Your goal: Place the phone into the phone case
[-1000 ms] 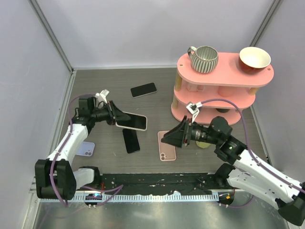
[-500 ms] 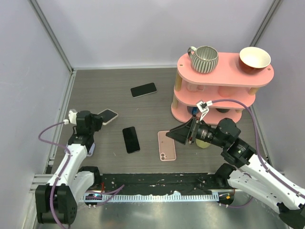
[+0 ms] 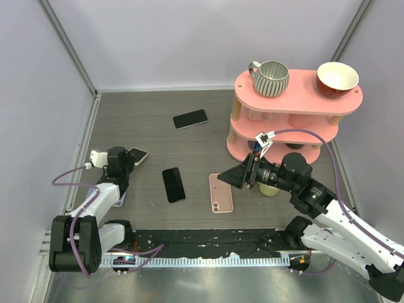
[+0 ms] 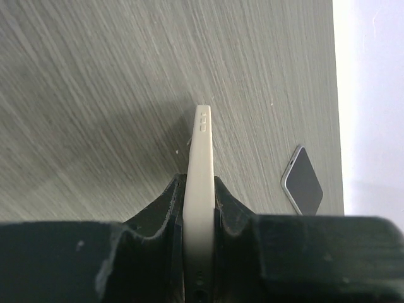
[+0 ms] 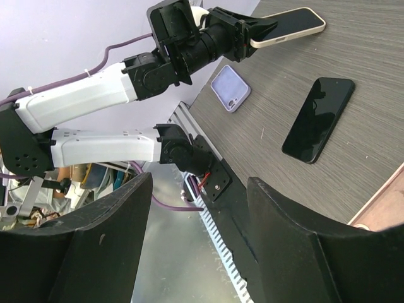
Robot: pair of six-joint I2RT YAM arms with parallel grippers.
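Pinching the thin cream-edged phone (image 3: 141, 153) at nine o'clock, the left gripper (image 3: 130, 156) holds it tilted, likely to fit the flat pink phone case (image 3: 221, 193), while the right gripper (image 3: 231, 179) hangs spread.

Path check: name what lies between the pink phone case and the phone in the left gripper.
A black phone lies flat on the table between them, seen in the top external view.

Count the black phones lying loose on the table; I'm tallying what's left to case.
2. One black phone lies at the far side of the table, left of the pink shelf; the other lies mid-table, nearer the arms. The arms may hide more.
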